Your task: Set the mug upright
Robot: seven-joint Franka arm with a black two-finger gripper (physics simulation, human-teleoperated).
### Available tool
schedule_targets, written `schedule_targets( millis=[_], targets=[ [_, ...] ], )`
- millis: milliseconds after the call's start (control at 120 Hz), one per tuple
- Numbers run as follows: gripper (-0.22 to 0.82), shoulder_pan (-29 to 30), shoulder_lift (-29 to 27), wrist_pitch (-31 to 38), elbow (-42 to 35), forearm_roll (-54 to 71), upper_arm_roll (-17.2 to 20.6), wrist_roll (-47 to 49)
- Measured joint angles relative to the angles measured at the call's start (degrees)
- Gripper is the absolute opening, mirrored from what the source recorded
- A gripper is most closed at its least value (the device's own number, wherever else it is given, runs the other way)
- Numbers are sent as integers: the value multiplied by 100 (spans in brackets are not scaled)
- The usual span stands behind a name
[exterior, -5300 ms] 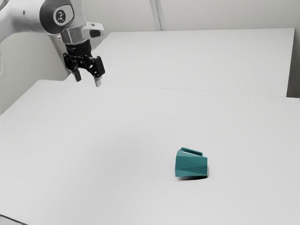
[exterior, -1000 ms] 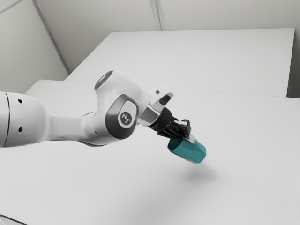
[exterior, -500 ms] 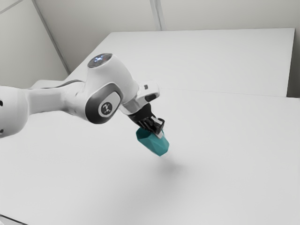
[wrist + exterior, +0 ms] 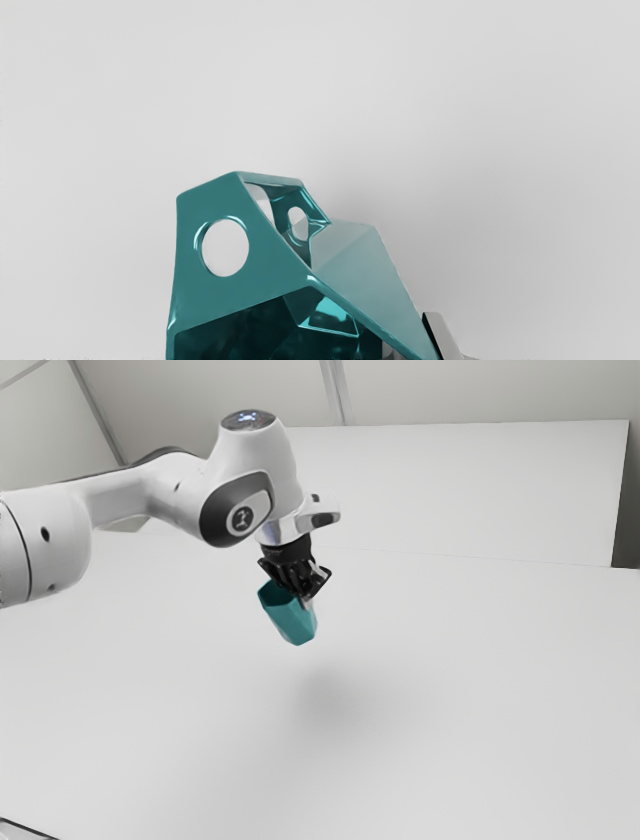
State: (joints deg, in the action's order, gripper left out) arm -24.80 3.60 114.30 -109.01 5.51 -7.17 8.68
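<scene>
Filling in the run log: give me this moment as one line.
gripper: shut on mug | mug: held above table, tilted, mouth upward | upright: not yet

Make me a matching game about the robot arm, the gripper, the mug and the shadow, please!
Things:
1. Mug
2. Gripper
3. Shadow
4. Arm

Colours, places and states:
A. a soft grey patch on the table
B. mostly white, coming in from the exterior view's left
C. blue-green, tilted and up in the air
D. black, with its fingers pinching the blue-green thing

Right pairs:
1-C
2-D
3-A
4-B
</scene>
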Motion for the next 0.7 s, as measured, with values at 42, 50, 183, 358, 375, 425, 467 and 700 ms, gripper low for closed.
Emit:
schedule_targets(
  millis=[42,50,183,358,375,425,467,700],
  targets=[
    [-18,0,89,-110,71,36,-3,20],
    [-18,1,103,-130,80,45,-3,25],
    [-18,122,244,-354,130,130,-5,96],
    [-18,219,376,-499,133,164,-5,200],
    [-18,217,398,-508,133,165,-5,210],
    [-18,213,465,-527,133,168,-2,241],
    [-18,212,506,-542,132,171,12,269],
    [-18,200,563,-566,-3,178,55,414]
  ],
)
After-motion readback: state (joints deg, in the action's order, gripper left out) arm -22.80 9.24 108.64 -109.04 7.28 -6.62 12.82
